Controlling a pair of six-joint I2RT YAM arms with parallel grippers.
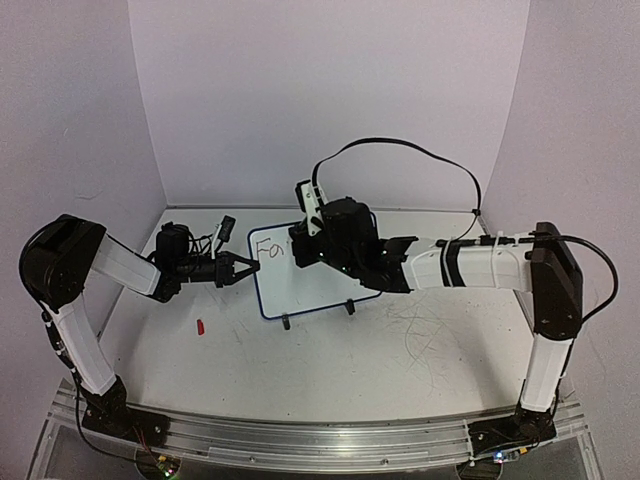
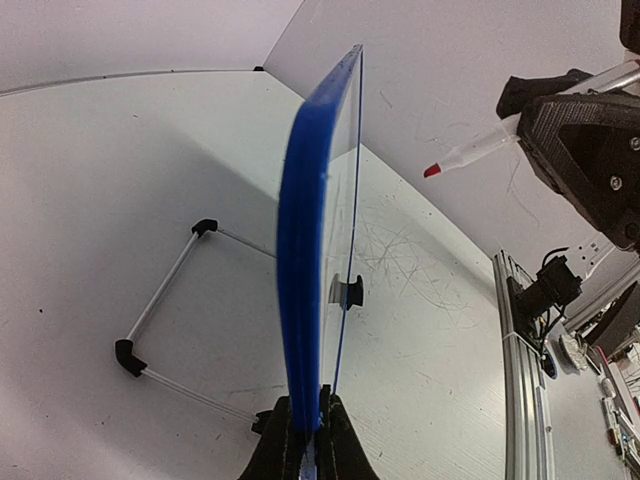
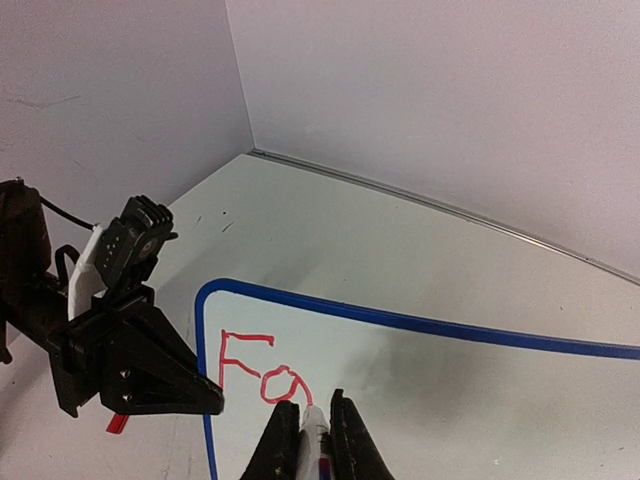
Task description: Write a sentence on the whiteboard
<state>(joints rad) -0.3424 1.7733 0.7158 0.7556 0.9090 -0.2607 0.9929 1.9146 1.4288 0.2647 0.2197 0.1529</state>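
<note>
Nearest to us, on the white counter (image 1: 330, 385), a small red piece (image 1: 200, 326) lies alone, left of the board and apart from it. To the right the counter carries thin grey scribble marks (image 1: 420, 335).

Behind this the whiteboard (image 1: 315, 290) stands on its two black feet (image 1: 286, 322), leaning a little backward, near the middle of the counter. Its frame looks blue in both wrist views.

The left claw (image 1: 238, 268) comes from the left and is closed on the left edge of the whiteboard. In the left wrist view its fingers (image 2: 283, 450) press the blue rim from both sides. In that same view, a thin wire stand (image 2: 165, 300) with black corners lies on the counter behind the board.

The right claw (image 1: 300, 250) hangs over the upper left part of the board and is closed on a marker (image 2: 478, 148). The marker body is white and its tip is red. From the left wrist camera the tip stands just beside the writing face, apart from it.

Of the sentence (image 3: 258, 368) we read two red letters in the upper left corner, a capital F and a round letter after it. The rest of the board is white.
</note>
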